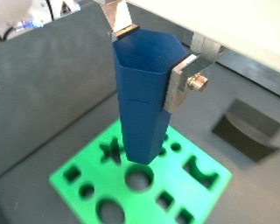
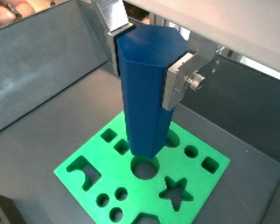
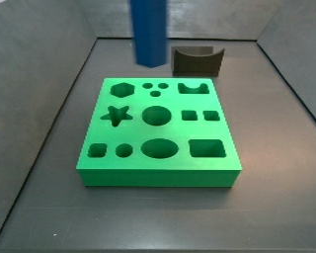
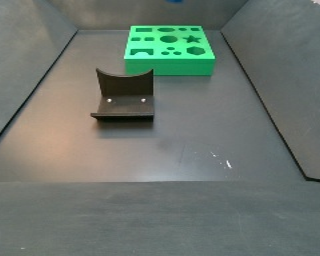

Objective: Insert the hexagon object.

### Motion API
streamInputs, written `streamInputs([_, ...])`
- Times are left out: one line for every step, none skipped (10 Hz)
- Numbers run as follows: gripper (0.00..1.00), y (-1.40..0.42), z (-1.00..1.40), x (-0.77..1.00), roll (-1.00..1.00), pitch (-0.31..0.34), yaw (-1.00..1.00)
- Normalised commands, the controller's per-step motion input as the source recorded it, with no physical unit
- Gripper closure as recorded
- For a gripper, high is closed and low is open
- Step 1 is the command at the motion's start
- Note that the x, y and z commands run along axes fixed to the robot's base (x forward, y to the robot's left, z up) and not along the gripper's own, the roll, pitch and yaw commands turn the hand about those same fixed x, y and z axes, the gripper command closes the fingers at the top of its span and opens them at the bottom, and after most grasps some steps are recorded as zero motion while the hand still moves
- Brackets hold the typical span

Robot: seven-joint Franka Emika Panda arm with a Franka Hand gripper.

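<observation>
The gripper hangs above the green block, its two silver fingers pinching the blue bar near its top end, one plate on each of two opposite flat faces, so the bar cannot turn in the grasp. The bar is held upright with its long axis pointing down at the block, which suits a straight push into a hole. In both wrist views its lower end is clear of the green surface, close to the large round hole in the middle, and in a side view the blue bar shows high over the middle of the block's far edge, with its top and the gripper cut off by the picture's edge. The block carries many shaped holes: a star, circles, squares and others. The six-sided one is at the far left corner in that side view, so I judge that the bar needs lining up over the right hole and turning to match its faces before it goes down. A dark grey block with a curved notch sits just beyond the green block's far edge, out of the way.
</observation>
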Motion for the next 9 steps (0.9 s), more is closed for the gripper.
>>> streamInputs([1.0,0.81,-0.97,-0.97,-0.04,-0.114,0.0])
streamInputs([1.0,0.89,-0.97,-0.84,0.0,-0.081,0.0])
streamInputs([1.0,0.88,-0.99,-0.86,-0.02,-0.081,0.0])
streamInputs([1.0,0.83,-0.93,-0.94,-0.12,-0.05,0.0])
streamInputs([1.0,0.67,-0.6,-0.69,-0.29,-0.041,0.0])
streamInputs([1.0,0.08,-0.24,-0.02,-0.22,0.0,0.0])
streamInputs([1.0,0.0,-0.02,0.0,-0.12,0.0,0.0])
streamInputs([1.0,0.0,-0.13,0.13,-0.09,0.0,0.0])
streamInputs([1.0,-0.04,-0.25,0.37,-0.06,0.027,0.0])
